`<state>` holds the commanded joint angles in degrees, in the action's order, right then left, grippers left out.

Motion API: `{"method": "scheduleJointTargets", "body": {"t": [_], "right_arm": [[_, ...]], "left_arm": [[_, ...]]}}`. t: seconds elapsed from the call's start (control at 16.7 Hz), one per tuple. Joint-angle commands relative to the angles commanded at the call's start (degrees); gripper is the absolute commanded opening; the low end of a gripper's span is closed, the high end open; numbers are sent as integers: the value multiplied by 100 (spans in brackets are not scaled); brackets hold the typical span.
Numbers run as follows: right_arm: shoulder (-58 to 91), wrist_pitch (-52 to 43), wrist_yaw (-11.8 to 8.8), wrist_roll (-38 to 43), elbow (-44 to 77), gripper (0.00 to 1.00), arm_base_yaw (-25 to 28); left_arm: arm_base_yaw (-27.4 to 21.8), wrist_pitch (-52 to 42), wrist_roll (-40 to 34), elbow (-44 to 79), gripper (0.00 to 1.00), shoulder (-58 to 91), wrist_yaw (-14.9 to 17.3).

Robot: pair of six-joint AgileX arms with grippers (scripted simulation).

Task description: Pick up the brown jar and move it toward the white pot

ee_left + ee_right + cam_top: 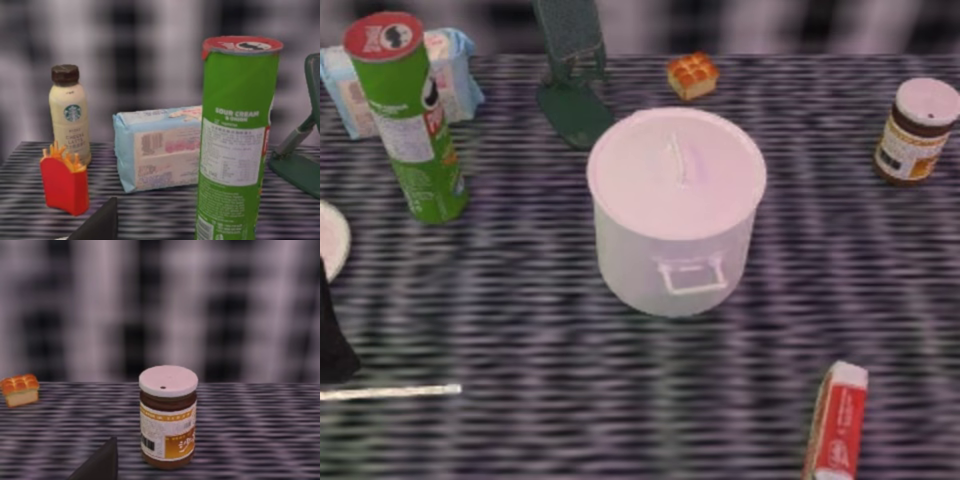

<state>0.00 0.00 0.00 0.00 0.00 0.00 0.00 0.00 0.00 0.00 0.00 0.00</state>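
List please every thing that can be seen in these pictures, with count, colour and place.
brown jar: 1, dark brown, white lid, far right
white pot: 1, white, table centre
green tube: 1, green, red lid, far left
blue packet: 1, pale blue, behind the tube
bread: 1, orange, far edge
green stand: 1, dark green, behind the pot
red box: 1, red and white, near right
coffee bottle: 1, cream, brown cap, left wrist view
fries carton: 1, red, beside the bottle
white plate: 1, left edge
left arm: black, near left edge
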Motion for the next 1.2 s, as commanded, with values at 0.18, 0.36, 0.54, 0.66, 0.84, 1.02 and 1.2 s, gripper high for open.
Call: {"method": "scheduleJointTargets", "body": {"t": [0.18, 0.36, 0.54, 0.66, 0.84, 1.02, 1.2], "right_arm": [[47, -24, -9, -7, 52, 100, 6], [507, -268, -73, -81, 543, 100, 49], [1442, -772, -151, -233, 1503, 100, 87], [2294, -1233, -197, -374, 2361, 100, 98], [3819, -2064, -256, -637, 3888, 100, 96], [5563, -3022, -305, -955, 5636, 100, 79], [7412, -4039, -347, -1308, 7492, 100, 54]], "left_arm": [[0, 0, 0, 0, 100, 0, 0], [0, 0, 0, 0, 100, 0, 0], [0, 0, 0, 0, 100, 0, 0], [0, 0, 0, 0, 100, 0, 0], [0, 0, 0, 0, 100, 0, 0], [0, 0, 0, 0, 100, 0, 0], [0, 0, 0, 0, 100, 0, 0]]}}
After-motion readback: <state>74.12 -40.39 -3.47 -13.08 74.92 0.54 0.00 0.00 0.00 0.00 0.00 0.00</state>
